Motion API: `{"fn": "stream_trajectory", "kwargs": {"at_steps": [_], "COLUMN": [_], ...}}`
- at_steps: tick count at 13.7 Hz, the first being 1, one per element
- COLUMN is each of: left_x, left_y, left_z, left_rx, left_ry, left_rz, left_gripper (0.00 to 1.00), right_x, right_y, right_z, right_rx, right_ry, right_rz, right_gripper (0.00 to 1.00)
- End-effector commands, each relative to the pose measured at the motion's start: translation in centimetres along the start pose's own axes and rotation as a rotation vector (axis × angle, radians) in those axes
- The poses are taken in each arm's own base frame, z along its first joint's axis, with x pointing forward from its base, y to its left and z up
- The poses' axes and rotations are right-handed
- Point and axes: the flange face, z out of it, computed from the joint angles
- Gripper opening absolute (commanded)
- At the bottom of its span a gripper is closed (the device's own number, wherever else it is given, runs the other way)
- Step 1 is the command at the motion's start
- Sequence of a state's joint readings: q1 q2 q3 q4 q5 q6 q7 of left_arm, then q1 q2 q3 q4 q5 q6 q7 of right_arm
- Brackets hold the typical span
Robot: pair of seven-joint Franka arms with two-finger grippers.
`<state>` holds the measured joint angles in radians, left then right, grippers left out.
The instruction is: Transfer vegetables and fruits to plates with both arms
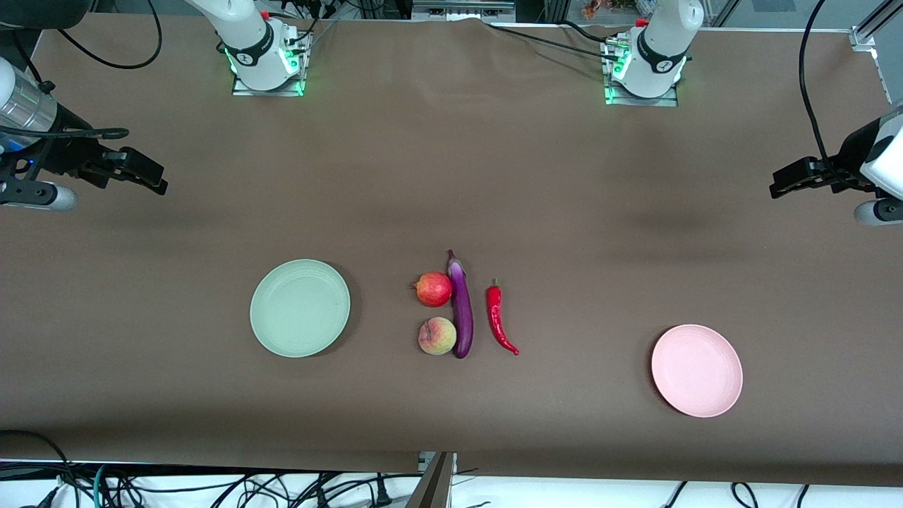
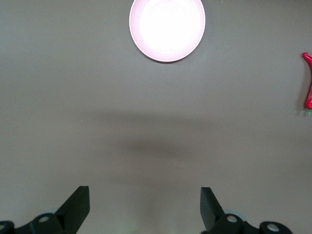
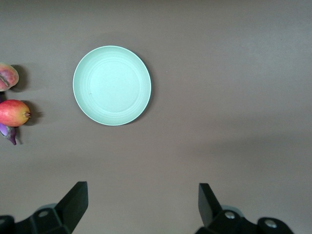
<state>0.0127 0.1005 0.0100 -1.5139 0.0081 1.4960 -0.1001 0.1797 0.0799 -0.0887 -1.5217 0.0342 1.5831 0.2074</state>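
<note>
Nothing is sitting on the mint plate [image 1: 300, 307] or pink plate [image 1: 696, 370] yet — pomegranate [image 1: 434, 289], peach [image 1: 437, 336], eggplant [image 1: 461, 307] and chili [image 1: 499, 319] are lying mid-desk [image 1: 451, 176], chili at the eggplant's 3 o'clock. Left end effector [image 1: 794, 178] and right end effector [image 1: 144, 173] are waiting released over the desk ends.

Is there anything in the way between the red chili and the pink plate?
No, nothing visible. Only bare brown table lies between the red chili and the pink plate, which sits toward the left arm's end. The eggplant lies beside the chili, toward the right arm's end.
</note>
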Motion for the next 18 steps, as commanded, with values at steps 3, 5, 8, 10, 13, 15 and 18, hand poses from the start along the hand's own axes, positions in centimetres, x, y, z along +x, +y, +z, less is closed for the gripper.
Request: {"fn": "stream_trajectory", "kwargs": {"at_steps": [3,5,8,10,13,15,18], "left_x": [0.3,0.3,0.3,0.4,0.4,0.4,0.4], "left_y": [0.0,-0.1,-0.1,-0.1,-0.1,-0.1,-0.1], "left_z": [-0.5,-0.5,-0.5,-0.4,-0.4,-0.5,-0.5], "left_rx": [0.019,0.018,0.018,0.020,0.020,0.020,0.019], "left_ry": [0.011,0.011,0.011,0.010,0.010,0.011,0.011], "left_rz": [0.023,0.021,0.020,0.020,0.018,0.018,0.018], "left_gripper": [1.00,1.00,1.00,1.00,1.00,1.00,1.00], "right_x": [-0.3,-0.3,-0.3,-0.7,-0.7,-0.8,-0.8], "right_y": [0.4,0.4,0.7,0.7,0.7,0.8,1.6], "right_z": [-0.4,-0.3,-0.2,0.0,0.0,0.1,0.4], "right_rx": [0.019,0.018,0.017,0.012,0.011,0.006,0.001], "right_ry": [-0.003,-0.005,-0.011,-0.036,-0.041,-0.052,-0.074], "right_rz": [-0.008,-0.008,-0.004,-0.005,-0.005,-0.002,0.017], "right_gripper": [1.00,1.00,1.00,1.00,1.00,1.00,1.00]}}
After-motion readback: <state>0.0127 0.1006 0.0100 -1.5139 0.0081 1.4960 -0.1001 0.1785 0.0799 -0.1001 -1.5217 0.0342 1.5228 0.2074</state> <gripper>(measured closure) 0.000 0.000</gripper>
